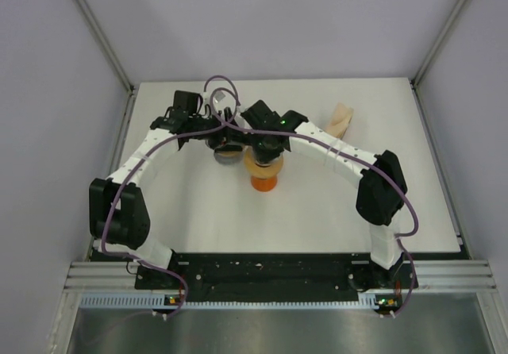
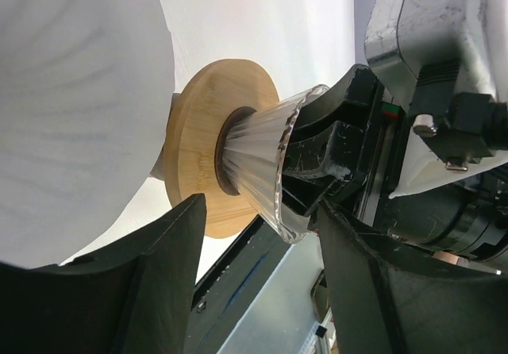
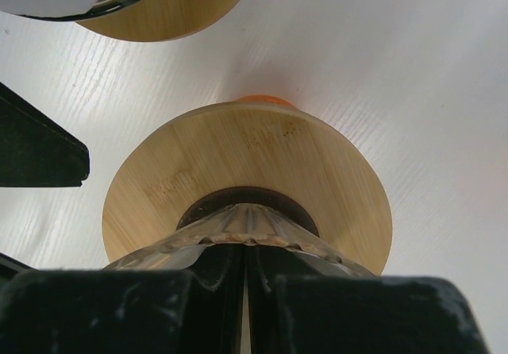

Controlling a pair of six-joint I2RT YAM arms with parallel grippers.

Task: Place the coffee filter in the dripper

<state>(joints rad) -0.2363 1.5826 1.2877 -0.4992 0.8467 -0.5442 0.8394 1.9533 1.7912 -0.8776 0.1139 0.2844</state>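
The dripper (image 3: pixel 246 171) is a ribbed clear-glass cone set in a dark ring on a round bamboo disc with visible grain. The right gripper (image 3: pixel 244 278) is clamped on the cone's rim, its black fingers nearly meeting with only a thin slit between them. In the overhead view the disc sits at the middle of the white table (image 1: pixel 317 211). A smooth orange object (image 1: pixel 264 183) shows just at its 6 o'clock; the disc mostly hides it, so whether they touch cannot be told. The coffee filter (image 1: pixel 341 118), a tan wedge of paper, lies flat on the table at 2 o'clock from the dripper, close beside the right arm as seen from above. The left gripper (image 2: pixel 260 203) stands wide open with nothing between its matte black fingers. At 10 o'clock in its camera a large white rounded object (image 2: pixel 71 108) fills the corner, blurred and cut off by the frame. What it is stays unclear. The right wrist camera catches a second bamboo edge (image 3: pixel 175 5) at 11 o'clock, also cropped.
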